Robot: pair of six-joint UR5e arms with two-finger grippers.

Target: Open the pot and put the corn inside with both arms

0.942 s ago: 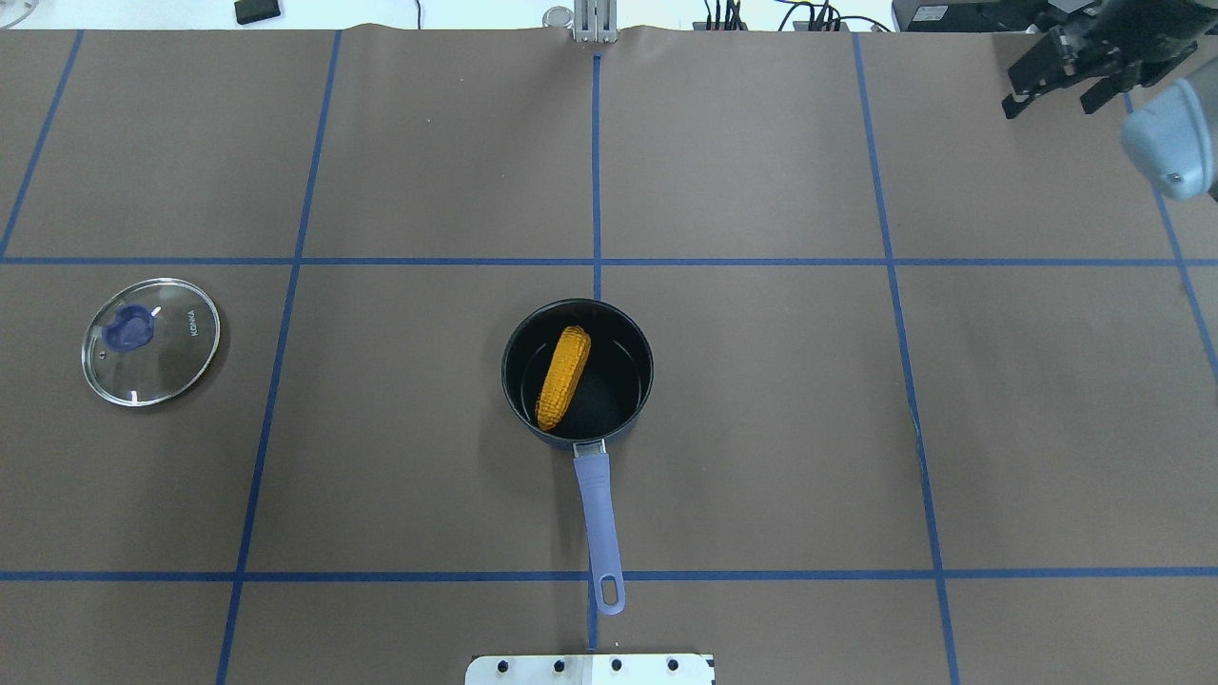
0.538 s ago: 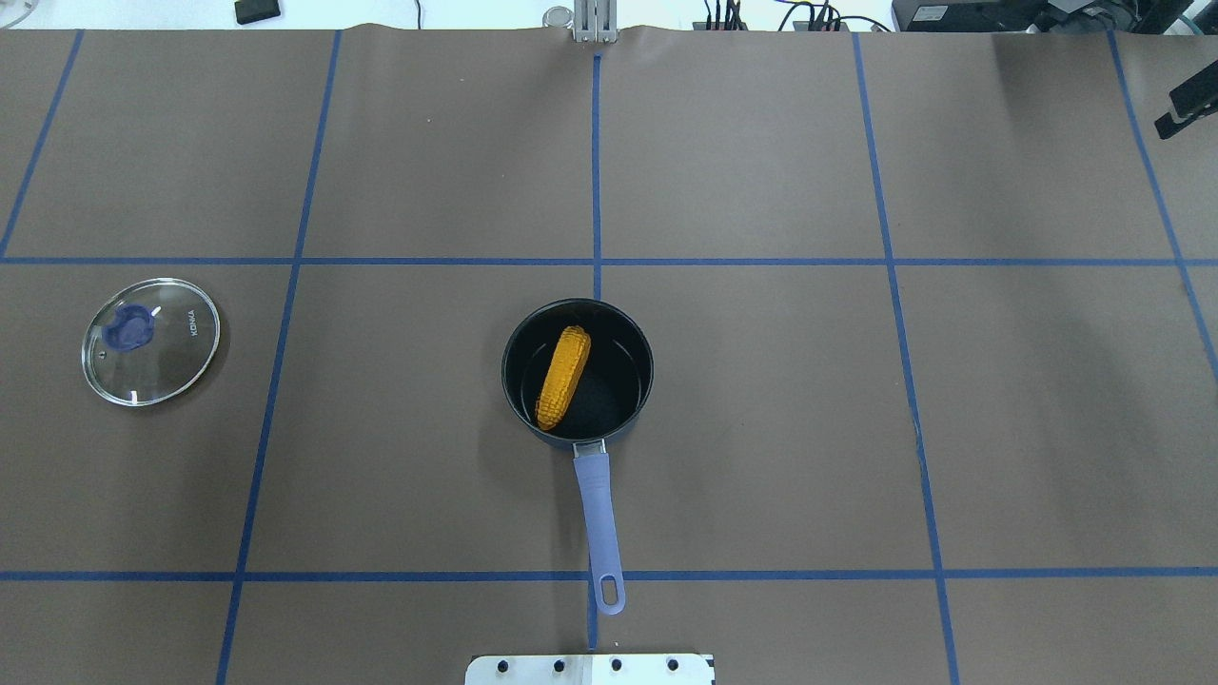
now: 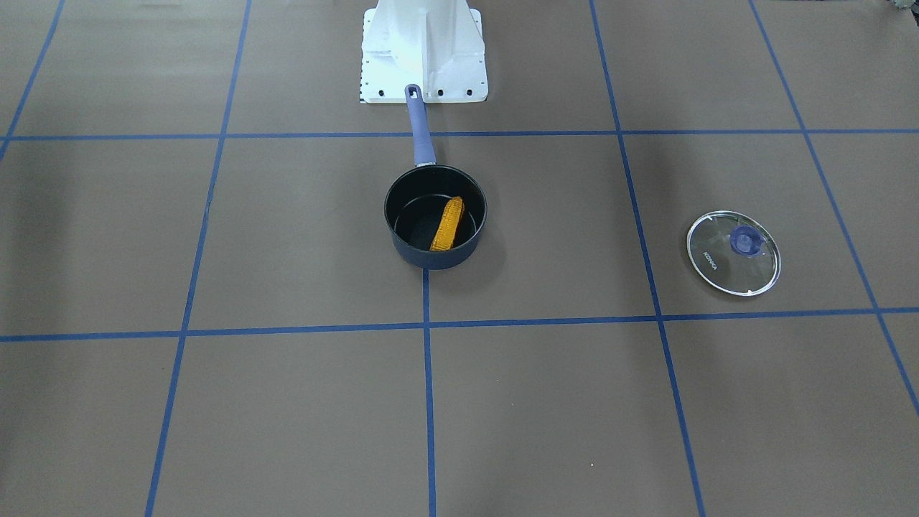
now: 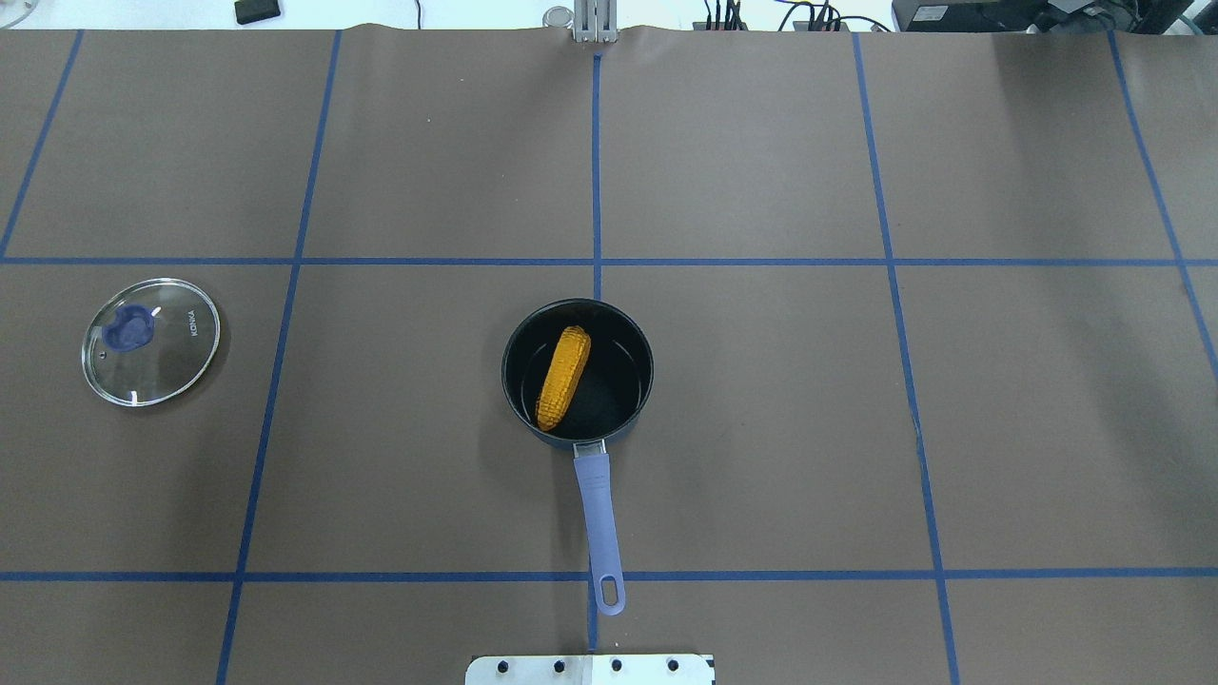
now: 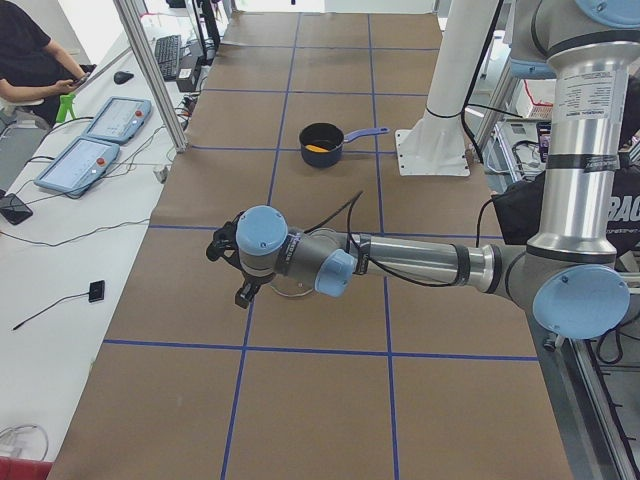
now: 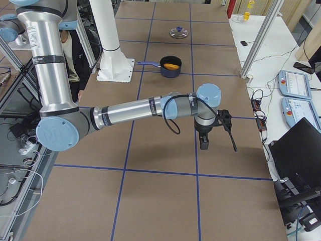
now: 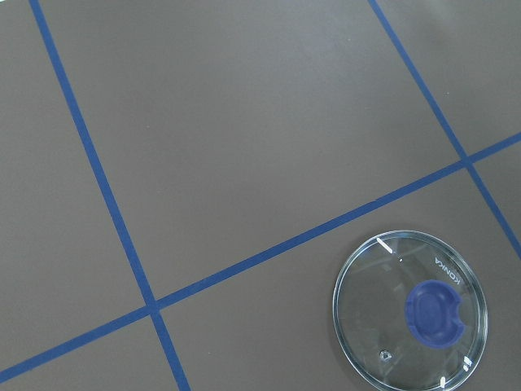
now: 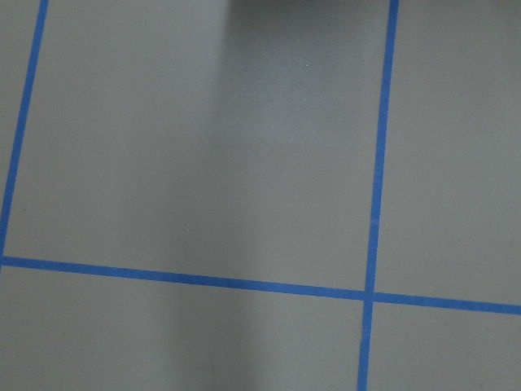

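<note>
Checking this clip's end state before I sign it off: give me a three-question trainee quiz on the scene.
1. True or false: the corn lies inside the pot.
2. The lid is: A on the pot; B flat on the table, apart from the pot; C held aloft.
3. Fill in: the pot's handle points toward the robot's ____.
Key: 1 true; 2 B; 3 base.

A brown paper-covered surface [image 4: 761,143] is divided into large rectangles by blue tape lines [image 4: 597,171]. Even, diffuse light leaves only soft shadows on it. Along the operators' side runs a white bench [image 5: 60,270] carrying two control pendants [image 5: 117,118], a keyboard [image 5: 166,57] and loose cables, beside a slanted aluminium post [image 5: 150,70].
</note>
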